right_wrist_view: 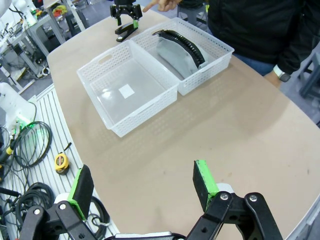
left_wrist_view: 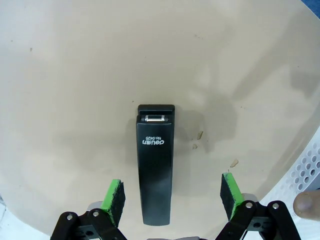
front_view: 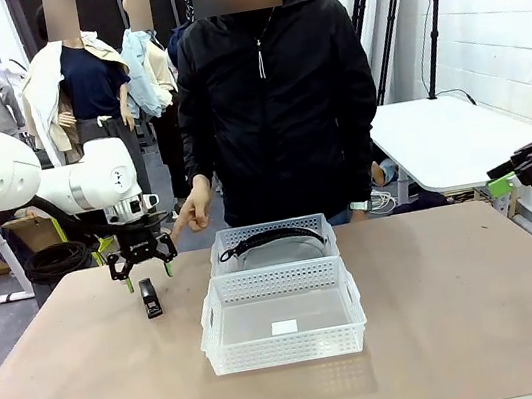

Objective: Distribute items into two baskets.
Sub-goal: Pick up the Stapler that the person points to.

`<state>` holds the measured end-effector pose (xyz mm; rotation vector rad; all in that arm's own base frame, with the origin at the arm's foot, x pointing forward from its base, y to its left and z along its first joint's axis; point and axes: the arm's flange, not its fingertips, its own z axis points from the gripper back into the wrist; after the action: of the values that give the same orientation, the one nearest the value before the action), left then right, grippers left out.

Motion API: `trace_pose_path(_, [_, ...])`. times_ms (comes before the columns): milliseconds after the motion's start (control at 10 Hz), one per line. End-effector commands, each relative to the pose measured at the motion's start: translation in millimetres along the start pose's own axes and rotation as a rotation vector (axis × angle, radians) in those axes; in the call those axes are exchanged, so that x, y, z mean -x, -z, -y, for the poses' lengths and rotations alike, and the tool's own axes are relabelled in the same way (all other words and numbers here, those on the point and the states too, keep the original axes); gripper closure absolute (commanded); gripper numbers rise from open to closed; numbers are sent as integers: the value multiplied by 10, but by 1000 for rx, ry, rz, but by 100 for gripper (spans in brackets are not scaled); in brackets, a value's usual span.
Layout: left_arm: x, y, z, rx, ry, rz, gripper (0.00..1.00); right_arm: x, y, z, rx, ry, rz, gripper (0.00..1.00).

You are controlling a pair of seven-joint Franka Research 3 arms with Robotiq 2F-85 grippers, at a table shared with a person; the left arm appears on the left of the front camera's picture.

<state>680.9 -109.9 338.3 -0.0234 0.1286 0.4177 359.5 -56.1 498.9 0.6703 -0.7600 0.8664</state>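
Left of the white lattice plastic baskets [front_view: 277,281], the left gripper [front_view: 143,271] is hovering wide open over the small black oblong stapler [front_view: 151,304] on the tan worktop [front_view: 469,329], apparently lining up a grasp.

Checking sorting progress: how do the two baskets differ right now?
The far basket holds the black band; the near basket holds only a white label on its floor. The far basket sits by the person; the near basket lies closer to the front camera. Both are white, lattice-walled, upright, side by side.
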Motion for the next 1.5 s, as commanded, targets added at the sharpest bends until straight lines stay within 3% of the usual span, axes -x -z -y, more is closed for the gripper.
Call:
trace_pose_path(0, [105,84,-85,17,24,30,0,39,38,-12,-5,-9,32,0])
trace_pose_path(600, [180,179,-194,24,22,55,0,39,38,-12,-5,-9,32,0])
trace_pose_path(700, [166,191,-194,23,21,53,7,39,38,-12,-5,-9,32,0])
trace_pose_path(900, [150,212,-182,10,33,50,28,39,38,-12,-5,-9,32,0])
trace_pose_path(1300, [135,251,-188,-2,46,60,90,39,38,-12,-5,-9,32,0])
trace_pose_path(1400, [130,252,-196,-1,50,61,100,39,38,-12,-5,-9,32,0])
